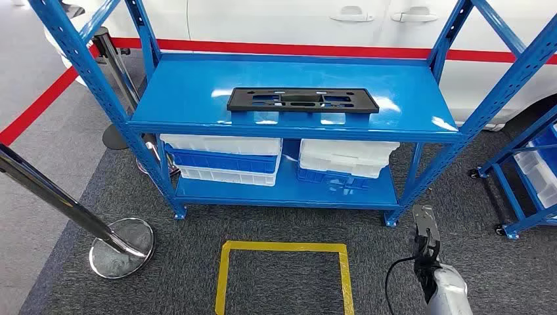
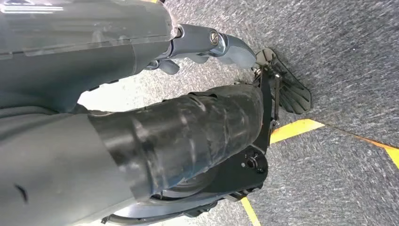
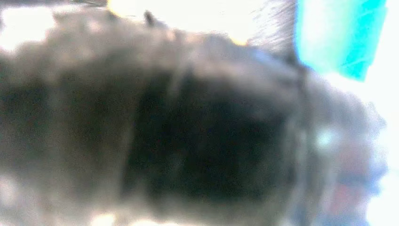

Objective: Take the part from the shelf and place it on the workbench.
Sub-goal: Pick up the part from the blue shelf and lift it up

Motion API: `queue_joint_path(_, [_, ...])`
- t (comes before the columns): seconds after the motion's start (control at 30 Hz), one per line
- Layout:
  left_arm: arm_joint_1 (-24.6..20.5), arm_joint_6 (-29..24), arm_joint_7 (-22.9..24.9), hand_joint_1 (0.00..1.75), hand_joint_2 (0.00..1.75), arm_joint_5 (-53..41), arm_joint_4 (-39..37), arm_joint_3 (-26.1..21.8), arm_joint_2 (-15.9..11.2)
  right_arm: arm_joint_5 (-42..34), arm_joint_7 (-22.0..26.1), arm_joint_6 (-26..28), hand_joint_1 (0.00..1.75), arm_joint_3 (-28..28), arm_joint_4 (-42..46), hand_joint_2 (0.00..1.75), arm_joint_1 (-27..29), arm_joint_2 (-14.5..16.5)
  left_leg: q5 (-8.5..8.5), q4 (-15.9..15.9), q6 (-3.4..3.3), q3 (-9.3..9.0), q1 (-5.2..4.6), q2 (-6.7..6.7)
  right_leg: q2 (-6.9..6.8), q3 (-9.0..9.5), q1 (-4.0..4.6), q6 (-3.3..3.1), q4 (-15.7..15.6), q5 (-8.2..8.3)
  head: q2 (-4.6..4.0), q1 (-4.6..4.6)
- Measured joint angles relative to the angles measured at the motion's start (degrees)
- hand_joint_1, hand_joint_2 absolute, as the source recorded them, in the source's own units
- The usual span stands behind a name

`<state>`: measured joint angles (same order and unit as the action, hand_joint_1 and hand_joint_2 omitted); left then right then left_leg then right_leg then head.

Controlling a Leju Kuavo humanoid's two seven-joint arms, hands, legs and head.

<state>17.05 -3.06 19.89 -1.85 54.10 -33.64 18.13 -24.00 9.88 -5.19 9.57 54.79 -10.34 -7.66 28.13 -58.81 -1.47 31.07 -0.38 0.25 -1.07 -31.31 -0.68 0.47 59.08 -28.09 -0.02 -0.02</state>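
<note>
The part (image 1: 303, 100) is a flat black rectangular plate with cut-outs. It lies along the front half of the blue shelf's top board (image 1: 184, 85) in the head view. My right hand (image 1: 425, 237) is low at the right, over the carpet in front of the shelf's right leg, far below the part. Its dark fingers point toward the shelf and hold nothing. The right wrist view is a blur. My left hand (image 2: 207, 42) hangs over the grey carpet with a silver finger stretched out and nothing in it.
White and blue bins (image 1: 223, 161) (image 1: 345, 159) fill the lower shelf. A yellow tape square (image 1: 284, 248) marks the carpet in front. A chrome stanchion (image 1: 121, 252) leans at the left. A second blue rack (image 1: 529, 167) stands at the right and a white car (image 1: 295, 20) behind.
</note>
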Motion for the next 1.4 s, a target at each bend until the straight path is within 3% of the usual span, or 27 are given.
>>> queue_joint_path(0.07, [-0.29, 2.72, 0.02, 0.0, 0.0, -2.09, 0.0, -1.3, 0.22, 1.16, 1.65, -3.94, 0.0, -0.01, 2.01, 0.0, -1.22, -0.54, -0.03, 0.0, -0.02, 0.01, -0.05, 0.04, 0.04, -0.11, -0.04, 0.01, 0.03, 0.02, 0.0, -0.01])
queue_joint_path(0.17, [-1.12, 11.15, -0.03, 0.0, 0.0, -8.43, 0.0, -5.03, 0.7, 5.43, 7.29, -18.54, 0.0, 0.19, 7.13, 0.0, -5.28, -2.78, -0.05, -0.01, -0.05, -0.02, -0.09, 0.16, 0.13, -0.17, -0.06, 0.02, 0.07, 0.05, 0.0, 0.0])
queue_joint_path(0.23, [-1.54, 13.71, -0.24, 0.0, 0.0, -10.47, 0.0, -6.33, 0.86, 8.64, 8.93, -22.4, 0.0, 0.85, 8.92, 0.0, -6.85, -3.75, -0.06, -0.01, -0.06, -0.04, -0.07, 0.06, 0.01, -0.08, -0.05, 0.02, 0.06, 0.04, 0.0, 0.01])
queue_joint_path(0.37, [-2.97, 17.44, -1.84, 0.0, 0.0, -15.09, -1.04, -9.73, 1.08, 17.73, 9.78, -19.89, 0.0, 3.98, 11.7, 0.0, -10.59, -4.58, -0.19, 0.0, -0.07, 0.3, -0.17, 0.02, 0.0, -0.43, -0.16, 0.02, 0.2, 0.13, 0.0, -0.02])
queue_joint_path(0.57, [-6.27, 19.98, -4.14, 0.0, 0.0, -21.68, -4.23, -15.57, 1.03, 35.62, 9.87, -9.99, 0.0, 13.6, 14.03, 0.0, -19.1, -6.06, -0.31, -0.01, -0.05, 0.32, -0.17, 0.14, 0.09, -0.6, -0.13, 0.03, 0.25, 0.2, 0.0, -0.01])
queue_joint_path(0.7, [-7.02, 19.78, -3.84, 0.0, 0.0, -23.54, -5.21, -17.38, 1.24, 46.67, 8.65, -3.45, 0.0, 18.17, 14.37, 1.75, -21.9, -6.68, -0.34, 0.0, -0.07, 0.36, -0.17, 0.04, 0.02, -0.62, -0.12, 0.03, 0.26, 0.2, 0.0, 0.0])
queue_joint_path(0.97, [-8.1, 20.25, -3.62, 0.0, 0.0, -25.27, -5.64, -19.4, 1.82, 63.35, 4.89, 8.78, 0.0, 26.38, 14.36, 1.75, -23.4, -6.96, -0.33, 0.0, -0.07, 0.43, -0.17, -0.03, -0.03, -0.65, -0.12, 0.04, 0.26, 0.19, 0.0, 0.0])
queue_joint_path(1.4, [-8.77, 21.23, -4.15, 0.0, 0.0, -27.7, -5.84, -21.0, 2.2, 66.24, 4.31, 10.7, 0.0, 30.52, 13.8, 1.75, -22.99, -6.94, -0.33, 0.0, -0.07, 0.43, -0.17, -0.02, -0.03, -0.68, -0.13, 0.04, 0.26, 0.19, 0.0, 0.0])
